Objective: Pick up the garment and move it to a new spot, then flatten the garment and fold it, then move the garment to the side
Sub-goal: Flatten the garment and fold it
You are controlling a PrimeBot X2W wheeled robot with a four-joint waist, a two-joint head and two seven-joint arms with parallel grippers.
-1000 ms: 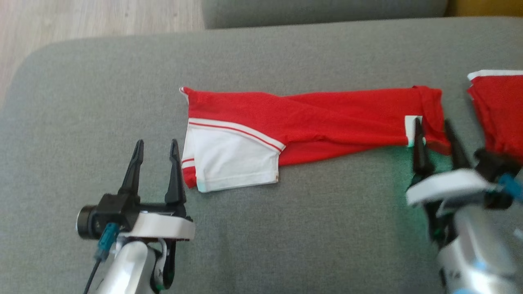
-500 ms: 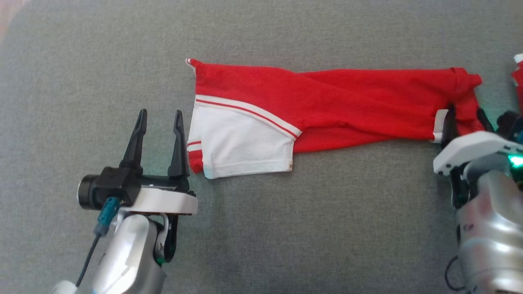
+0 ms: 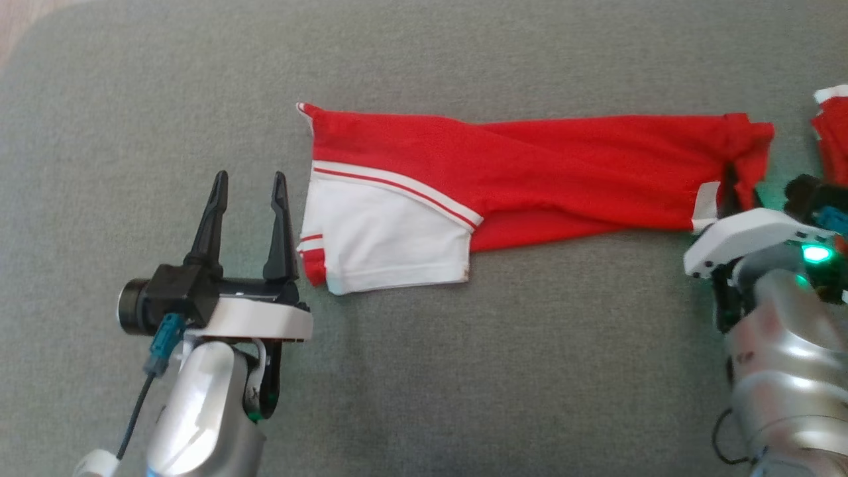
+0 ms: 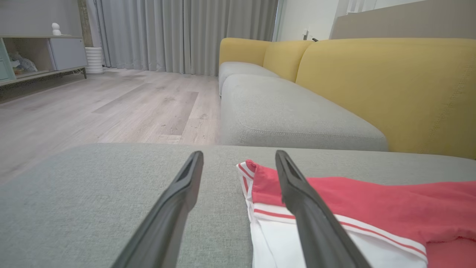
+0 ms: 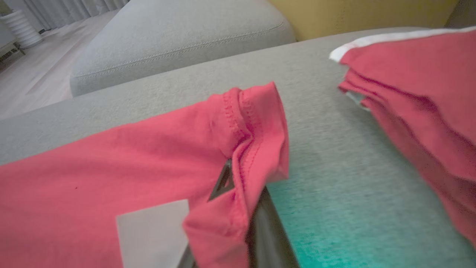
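The garment (image 3: 530, 172) is red with a white, red-striped end, and it lies folded into a long strip across the grey cushion (image 3: 464, 371). My left gripper (image 3: 248, 177) stands open just left of the white end; in the left wrist view its right finger overlaps the garment's (image 4: 372, 212) edge and nothing sits between the fingers of the left gripper (image 4: 238, 154). My right gripper (image 3: 735, 195) is shut on the red hem at the strip's right end. In the right wrist view the garment's cloth (image 5: 130, 160) bunches over the right gripper (image 5: 238, 186), hiding most of both fingers.
A second red piece with white trim (image 3: 831, 132) lies at the far right, close to my right wrist. Beyond the cushion are another grey seat (image 4: 290, 115), yellow sofa backs (image 4: 390, 85) and wood floor (image 4: 93, 108).
The right gripper has gone from open around the garment's right end to shut on it. The head camera tilted down, shifting the whole picture. The left gripper stays open by the white end.
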